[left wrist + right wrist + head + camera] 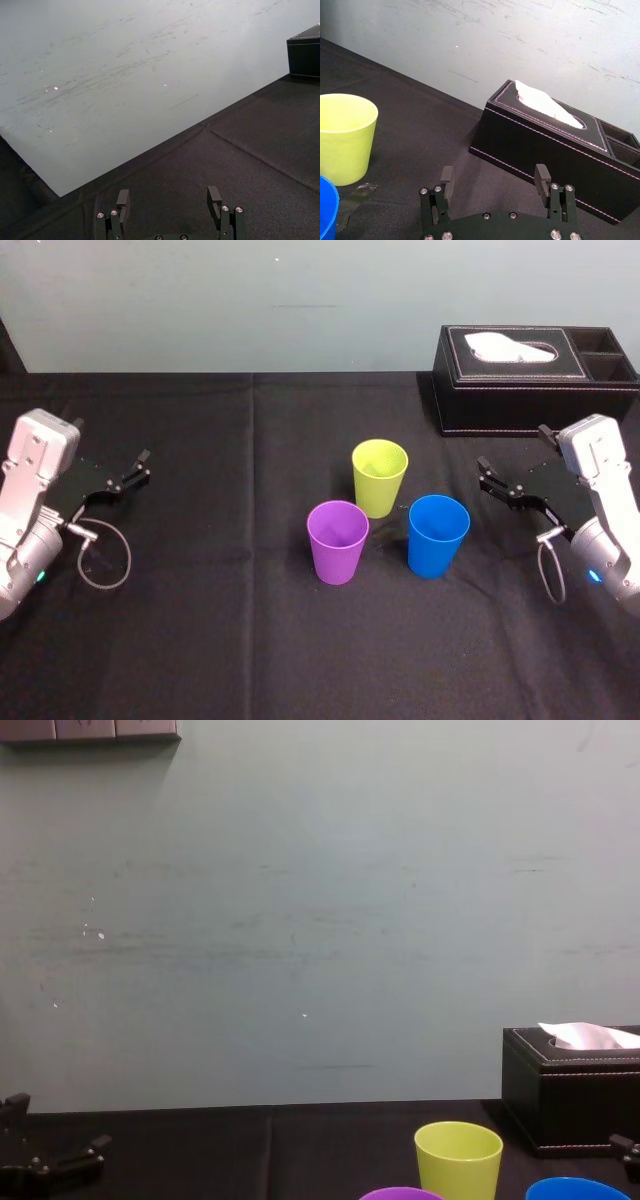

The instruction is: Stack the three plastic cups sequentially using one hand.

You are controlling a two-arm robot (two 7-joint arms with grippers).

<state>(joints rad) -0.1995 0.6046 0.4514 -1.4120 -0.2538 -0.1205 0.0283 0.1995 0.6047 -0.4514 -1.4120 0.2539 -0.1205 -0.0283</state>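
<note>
Three plastic cups stand upright and apart in the middle of the black table: a lime cup [380, 476] farthest back, a purple cup [337, 541] front left, a blue cup [438, 534] front right. The lime cup [344, 137] and the blue cup's rim [327, 210] also appear in the right wrist view. My right gripper [488, 474] hovers open and empty a little right of the blue cup; its fingers [446, 178] are spread wide. At the far left my left gripper [140, 466] is parked, open, fingers [122, 201] apart, holding nothing.
A black tissue box [535, 379] with white tissue stands at the back right, just behind the right arm. A pale wall [300, 920] rises behind the table's far edge. Bare black cloth [220, 640] lies in front of and left of the cups.
</note>
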